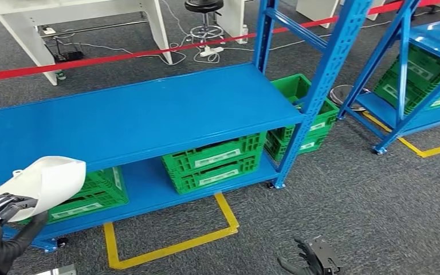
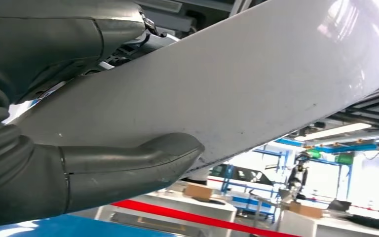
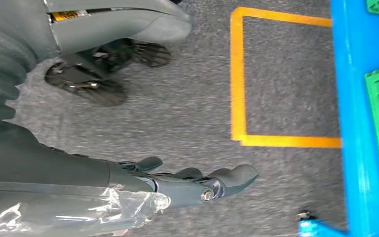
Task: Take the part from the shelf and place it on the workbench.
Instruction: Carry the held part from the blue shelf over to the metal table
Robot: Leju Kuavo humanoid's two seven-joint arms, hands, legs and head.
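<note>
**Part held in left hand, off the shelf**

Part (image 1: 48,179), a white curved panel, sits at 8 o'clock in the head view, grasped by the left hand (image 1: 0,207), whose dark fingers wrap its lower edge. It hangs in front of the blue shelf (image 1: 137,112), overlapping that shelf's front edge without resting on the board. In the left wrist view the grey thumb (image 2: 143,160) presses against the panel's pale underside (image 2: 237,84), which runs across the frame.

At 5 o'clock the right hand (image 1: 315,259) hangs low over the grey carpet, released, fingers spread apart and holding nothing; the right wrist view shows those fingers (image 3: 197,180) extended above the carpet, near a yellow floor marking (image 3: 239,89).

Beyond the hands, under the shelf's top board, 2 stacks of green crates (image 1: 215,160) stand on the lower level, 1 at 7 o'clock and 1 near centre. Further green crates (image 1: 303,123) sit at 3 o'clock behind the shelf's upright. At 2 o'clock stands a second blue rack (image 1: 424,69) with more crates. A red tape barrier (image 1: 120,56) crosses at 11 o'clock, with white desks (image 1: 80,17) and a black stool (image 1: 204,7) behind it.
</note>
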